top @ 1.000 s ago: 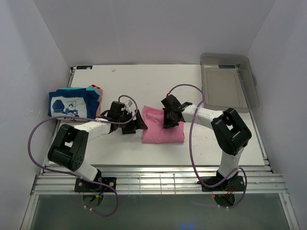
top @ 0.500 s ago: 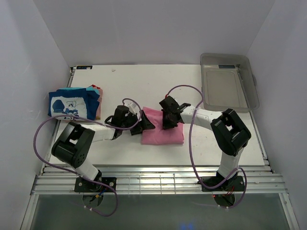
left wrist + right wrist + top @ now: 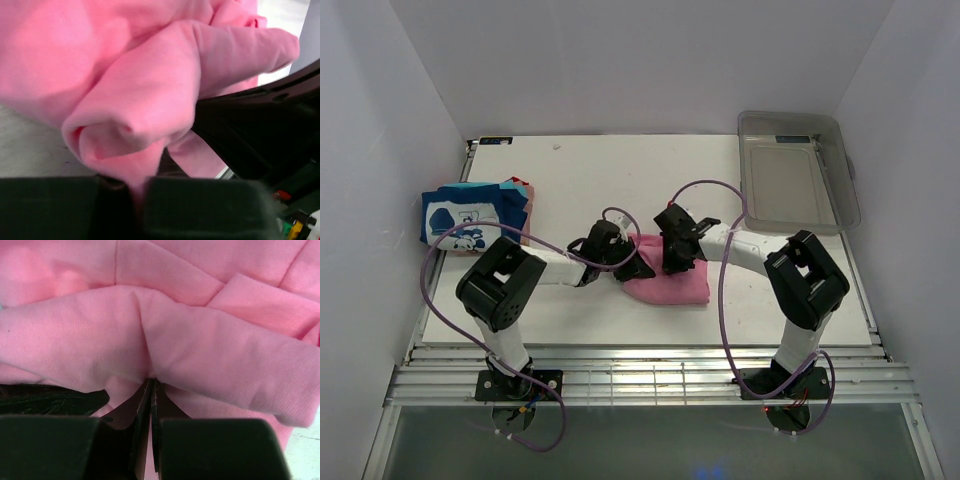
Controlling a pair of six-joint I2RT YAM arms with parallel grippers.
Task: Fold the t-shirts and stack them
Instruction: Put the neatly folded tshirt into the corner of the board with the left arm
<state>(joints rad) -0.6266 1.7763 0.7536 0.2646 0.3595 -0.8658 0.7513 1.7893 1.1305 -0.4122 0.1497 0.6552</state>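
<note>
Folding the pink t-shirt (image 3: 685,288)
My left hand (image 3: 638,265) and right hand (image 3: 677,262) both pinch it; I'd lift evenly

pink t-shirt (image 3: 200,340) — soft matt knit cloth | bin (image 3: 798,180) — clear glossy plastic | table (image 3: 620,170): smooth matt white

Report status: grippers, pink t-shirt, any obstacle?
Grippers: left gripper shut on pink t-shirt, right gripper likewise. Aside: folded stack at left, clear bin at right, neither obstructing.
</note>
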